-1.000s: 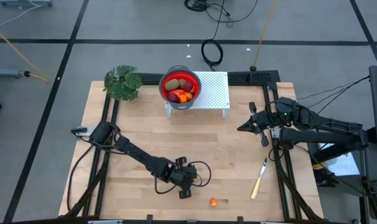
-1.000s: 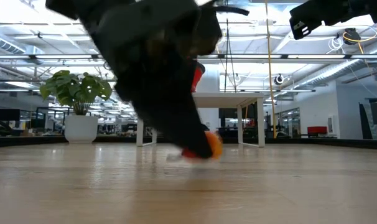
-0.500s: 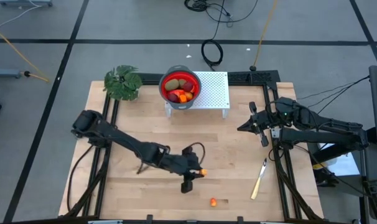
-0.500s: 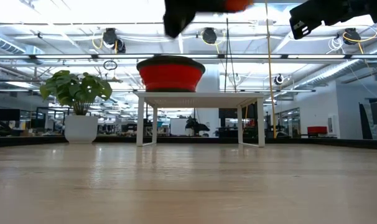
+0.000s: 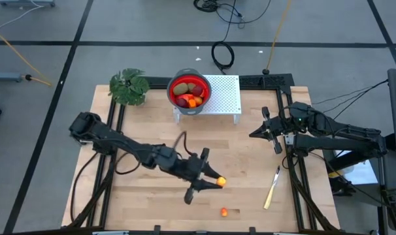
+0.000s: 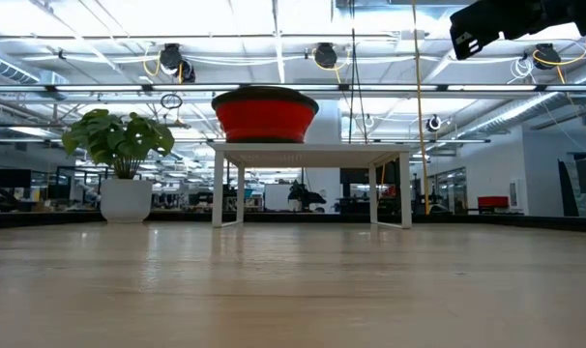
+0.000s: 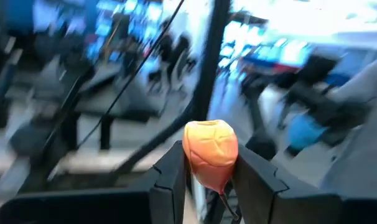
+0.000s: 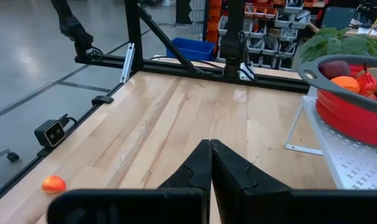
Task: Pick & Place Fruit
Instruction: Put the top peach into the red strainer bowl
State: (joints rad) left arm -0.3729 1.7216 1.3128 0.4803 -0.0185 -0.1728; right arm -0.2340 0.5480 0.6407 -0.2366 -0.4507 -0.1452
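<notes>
Near front edge of the wooden table (image 5: 250, 176): one small orange fruit bit (image 5: 224, 211) lying loose on the boards, also seen far off in the right wrist view (image 8: 53, 183).

Just behind it, raised off the table: left gripper (image 5: 214, 182), arm stretched in from the left side. Fingers (image 7: 173, 177) narrowly parted and pinched on a small orange fruit (image 7: 211, 152); fruit sits between the two pads, rounded top showing above them. From above it reads as an orange dot (image 5: 220, 182) at the gripper tip.

To the right, near the table's right edge: pale-handled knife (image 5: 271, 188) lying flat, well apart from both grippers.

Further back on the right: right gripper (image 5: 253, 134) hanging over the table, fingers (image 8: 210, 163) pressed fully together, nothing in them.

Far side, centre: white perforated stand (image 5: 223, 94) with a red bowl (image 5: 189, 85) on its left end. Bowl holds olive-brown ovals, dark red rounds and orange pieces (image 5: 193, 101). The low view shows the bowl (image 6: 264, 114) up on the stand.

Back left corner: leafy green plant (image 5: 129, 87).
</notes>
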